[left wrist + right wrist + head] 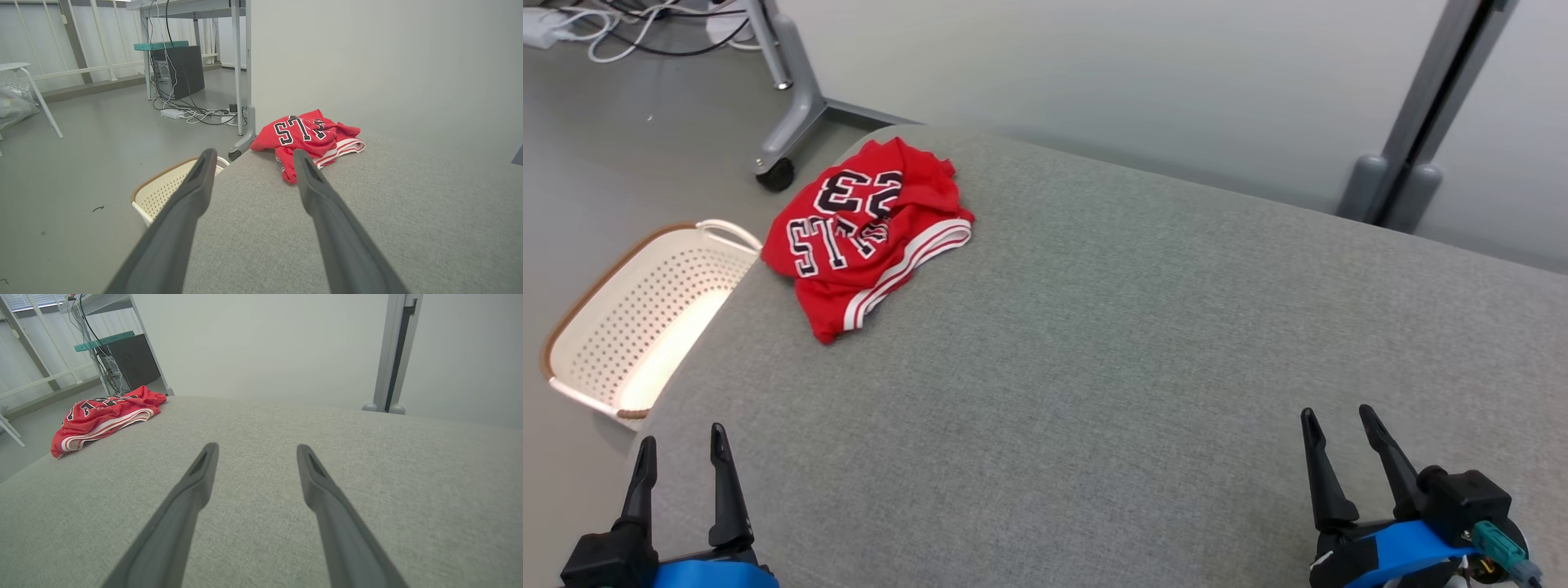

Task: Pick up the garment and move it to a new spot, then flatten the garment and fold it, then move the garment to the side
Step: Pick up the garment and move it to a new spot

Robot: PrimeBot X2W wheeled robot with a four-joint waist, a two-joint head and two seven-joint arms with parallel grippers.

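Grey woven fabric covers the wide padded surface (1160,351) in front of me; pale wall panels stand behind its far edge, and a grey floor runs along my left side; the garment (866,233), red with white-and-red striped trim and dark numerals edged in white, lies crumpled in a heap at the far left corner of the surface, close to its left edge and well apart from both of my grippers; its striped hem faces the middle of the surface; on the floor just beside the left edge, nearer to me than the garment, sits a cream perforated basket (645,310) with a brown rim; beyond the corner stands a grey wheeled stand leg (796,102), with a tangle of cables (629,28) on the floor past it; my left gripper (682,434) hangs at the near left corner of the surface, jaws spread apart, grasping nothing; my right gripper (1337,411) hangs over the near right side, jaws likewise parted and released; from my right wrist the garment lies far off to the left.
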